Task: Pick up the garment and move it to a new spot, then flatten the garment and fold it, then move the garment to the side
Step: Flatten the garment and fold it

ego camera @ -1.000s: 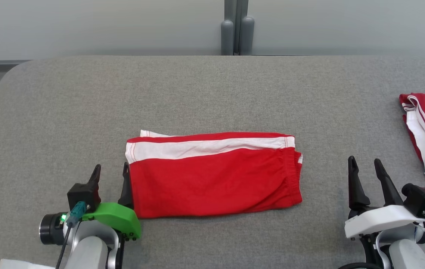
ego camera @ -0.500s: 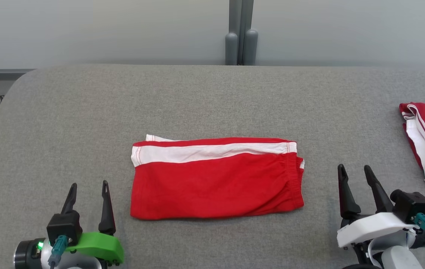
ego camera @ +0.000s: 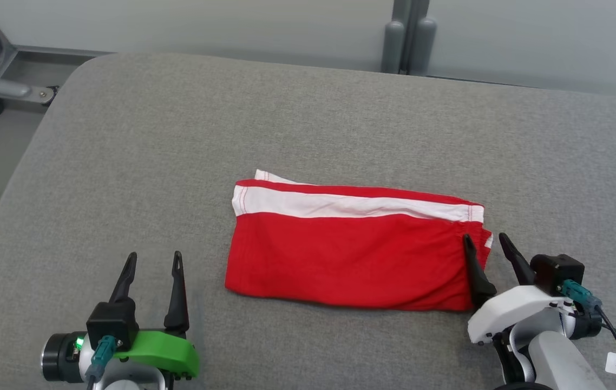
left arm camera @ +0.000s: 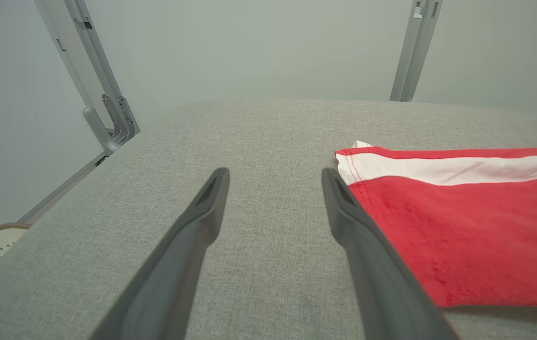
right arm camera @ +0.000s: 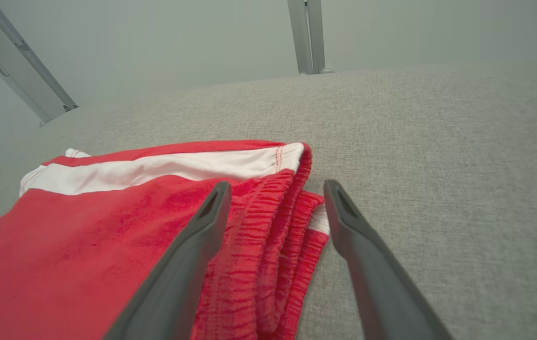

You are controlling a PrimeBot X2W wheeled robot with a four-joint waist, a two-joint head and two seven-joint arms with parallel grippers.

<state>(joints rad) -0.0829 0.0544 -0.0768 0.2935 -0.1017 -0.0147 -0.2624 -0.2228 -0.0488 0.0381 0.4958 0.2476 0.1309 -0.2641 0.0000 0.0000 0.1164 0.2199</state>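
Table: grey, cloth-covered, rounded far-left corner; lies under the garment and spreads out well past it on every side.
Garment: red shorts with a white side band, folded into a flat oblong, on the table's middle. The white band runs along its far edge and the gathered elastic waistband forms its right end.
Right gripper: white-shelled, two long dark fingers, at the garment's right end. Jaws stand wide apart, gripping nothing. One finger is over the waistband, the other just outside the garment's edge, over bare table.
Left gripper: green-shelled, near the garment's near-left corner but apart from it. Jaws stand wide apart, nothing between them.
Posts: pair of grey uprights, well beyond the garment's far edge, behind the table.
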